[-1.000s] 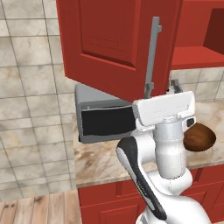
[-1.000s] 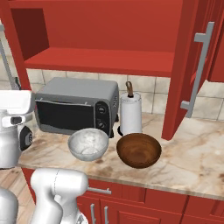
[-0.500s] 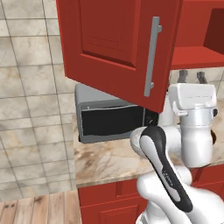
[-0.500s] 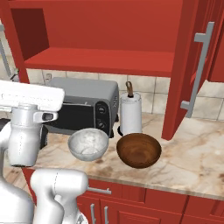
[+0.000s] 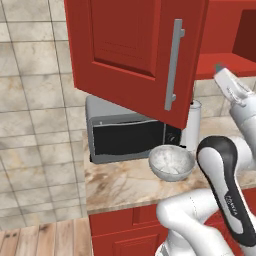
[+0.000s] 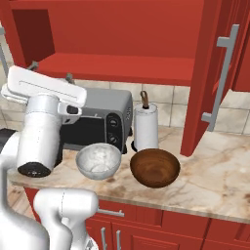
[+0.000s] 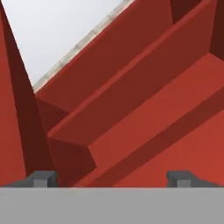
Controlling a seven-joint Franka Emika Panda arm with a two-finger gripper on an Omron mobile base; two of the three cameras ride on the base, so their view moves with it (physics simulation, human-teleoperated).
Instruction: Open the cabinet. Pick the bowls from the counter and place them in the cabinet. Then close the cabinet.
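Observation:
The cabinet (image 6: 122, 66) stands open, its left door (image 5: 135, 50) and right door (image 6: 207, 73) swung out and its red shelf bare. Two bowls rest on the counter (image 6: 215, 180): a speckled grey-white bowl (image 6: 98, 160) (image 5: 171, 162) in front of the microwave, and a dark wooden bowl (image 6: 155, 167) just to its right. My gripper (image 6: 51, 71) is open and empty. It is raised in front of the counter at the height of the shelf's front edge, pointing up into the cabinet. In the hand view the fingertips (image 7: 41, 178) stand wide apart, facing the red inside of the cabinet.
A grey microwave (image 6: 97, 117) stands at the back of the counter under the cabinet. A paper-towel roll (image 6: 146, 126) is beside it, behind the wooden bowl. Bare counter lies right of the wooden bowl. Red base cabinets (image 6: 161, 234) run below.
The arm has swung right from beside the microwave and risen, so the hand now points up at the cabinet shelf. The bowls have not moved.

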